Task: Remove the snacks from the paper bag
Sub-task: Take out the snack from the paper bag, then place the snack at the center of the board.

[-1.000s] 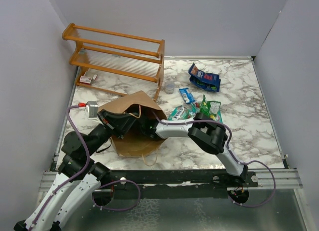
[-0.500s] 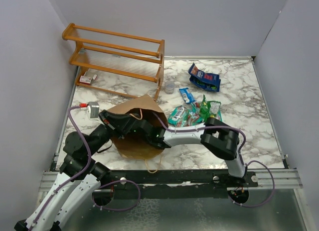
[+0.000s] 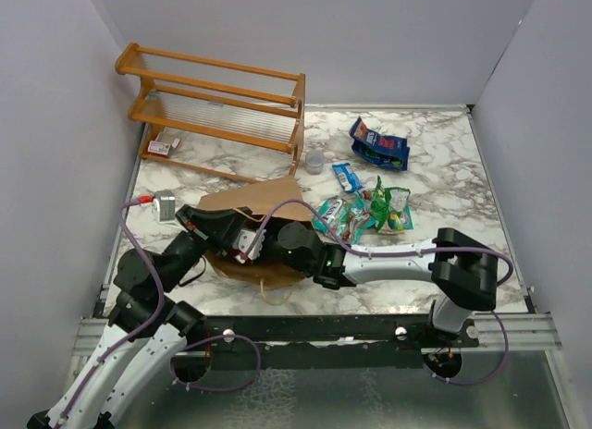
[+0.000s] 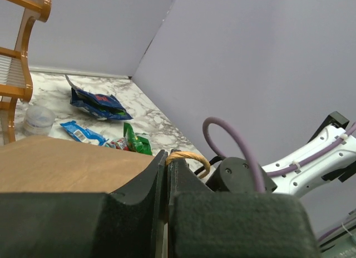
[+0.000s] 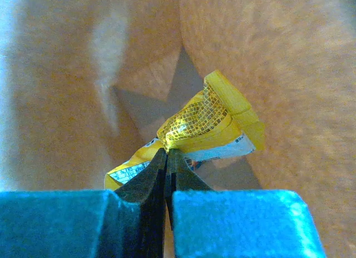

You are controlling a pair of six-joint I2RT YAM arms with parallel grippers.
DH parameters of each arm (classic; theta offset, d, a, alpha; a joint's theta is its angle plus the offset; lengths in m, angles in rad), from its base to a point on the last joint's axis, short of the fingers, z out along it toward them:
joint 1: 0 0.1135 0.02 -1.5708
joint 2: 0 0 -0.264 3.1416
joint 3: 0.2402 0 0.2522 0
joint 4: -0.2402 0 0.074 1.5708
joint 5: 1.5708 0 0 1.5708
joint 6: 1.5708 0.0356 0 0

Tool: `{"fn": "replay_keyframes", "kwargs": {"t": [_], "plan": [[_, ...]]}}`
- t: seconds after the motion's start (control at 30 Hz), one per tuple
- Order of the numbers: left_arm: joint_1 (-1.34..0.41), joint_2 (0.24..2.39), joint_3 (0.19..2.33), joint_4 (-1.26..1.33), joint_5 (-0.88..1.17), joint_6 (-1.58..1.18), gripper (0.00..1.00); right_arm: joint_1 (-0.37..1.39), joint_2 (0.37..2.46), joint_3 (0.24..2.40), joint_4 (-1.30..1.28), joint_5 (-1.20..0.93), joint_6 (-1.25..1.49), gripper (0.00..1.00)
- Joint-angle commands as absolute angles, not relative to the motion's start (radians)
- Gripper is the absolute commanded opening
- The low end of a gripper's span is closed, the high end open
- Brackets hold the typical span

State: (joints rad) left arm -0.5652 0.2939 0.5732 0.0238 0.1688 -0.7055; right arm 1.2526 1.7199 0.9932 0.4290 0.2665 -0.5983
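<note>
The brown paper bag lies on its side on the marble table. My left gripper is shut on the bag's twisted paper handle; the jaws are pressed together on it. My right arm reaches into the bag's mouth, so its gripper is hidden in the top view. Inside the bag, my right gripper is shut on a yellow snack packet. Other snacks lie on the table to the right of the bag: a blue packet, a small blue one and a green pile.
An orange wooden rack stands at the back left, with a small red and white item under it. A small clear cup sits by the rack's right post. White walls close in the table on three sides.
My right arm's elbow has swung out to the right and risen higher, with the forearm stretched towards the bag. The bag has sagged flatter. My left gripper keeps hold of the handle.
</note>
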Motion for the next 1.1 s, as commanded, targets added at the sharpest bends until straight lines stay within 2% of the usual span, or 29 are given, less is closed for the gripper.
{"fn": "replay_keyframes", "kwargs": {"t": [0.0, 0.17, 0.43, 0.67, 1.07], "plan": [[-0.565, 0.292, 0.602, 0.043, 0.149, -0.703, 0.00, 1.269, 1.677, 0.988, 0.481, 0.152, -0.588, 0.01], [-0.565, 0.299, 0.630, 0.022, 0.136, -0.701, 0.00, 1.296, 1.632, 0.984, 0.459, 0.115, -0.571, 0.01], [-0.565, 0.278, 0.671, -0.047, 0.053, -0.673, 0.00, 1.299, 1.445, 0.899, 0.403, -0.009, -0.512, 0.01], [-0.565, 0.285, 0.669, -0.036, 0.048, -0.676, 0.00, 1.298, 1.340, 0.868, 0.252, -0.129, -0.417, 0.01], [-0.565, 0.294, 0.670, -0.056, 0.035, -0.668, 0.00, 1.297, 0.943, 0.866, 0.163, -0.302, -0.365, 0.01]]}}
